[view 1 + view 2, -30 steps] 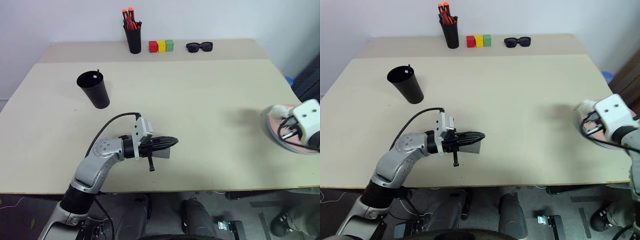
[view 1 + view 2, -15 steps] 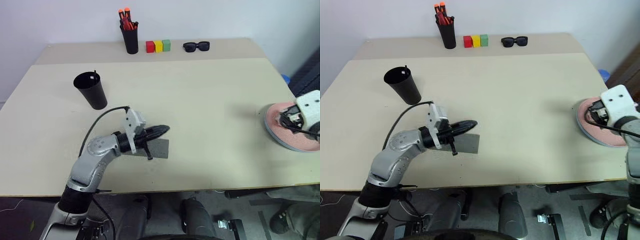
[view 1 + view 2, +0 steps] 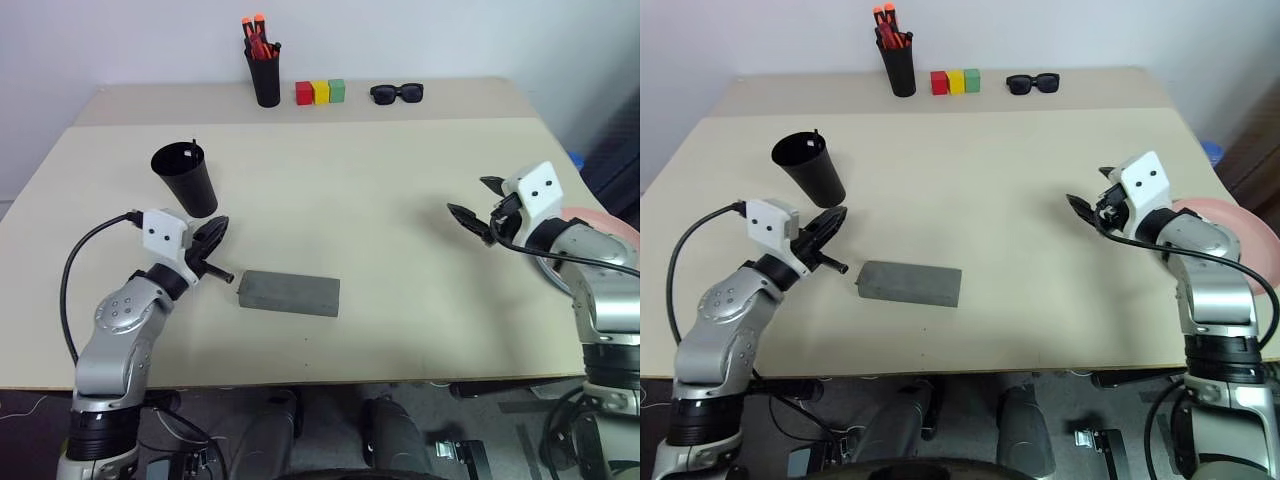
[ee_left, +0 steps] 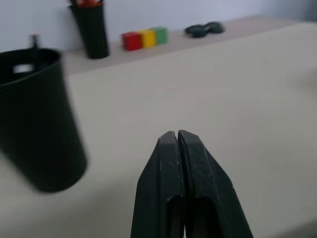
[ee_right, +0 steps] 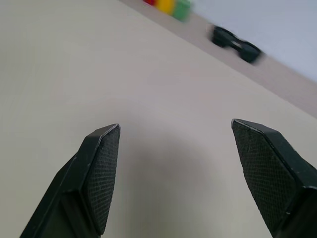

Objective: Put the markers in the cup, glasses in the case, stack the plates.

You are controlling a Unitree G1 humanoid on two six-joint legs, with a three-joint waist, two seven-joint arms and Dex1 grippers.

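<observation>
The black cup (image 3: pixel 186 180) stands at the left of the table, and a thin marker tip (image 3: pixel 193 143) pokes above its rim. The grey case (image 3: pixel 289 292) lies shut near the front edge. Between cup and case, my left gripper (image 3: pixel 218 225) is shut and empty, its fingers (image 4: pixel 177 148) pressed together beside the cup (image 4: pixel 37 119). My right gripper (image 3: pixel 470 196) hovers open over bare table at the right, with nothing between its fingertips (image 5: pixel 106 148). Behind that arm lies a pink plate (image 3: pixel 1238 218), partly hidden. The glasses are in view at the far edge.
Along the far edge stand a black pen holder (image 3: pixel 266 78) with red markers, three coloured blocks (image 3: pixel 320 92) and black sunglasses (image 3: pixel 398 93). The pink plate sits close to the table's right edge.
My left gripper swung left off the case and now points past the cup. My right gripper left the plate, moved left over the table and opened.
</observation>
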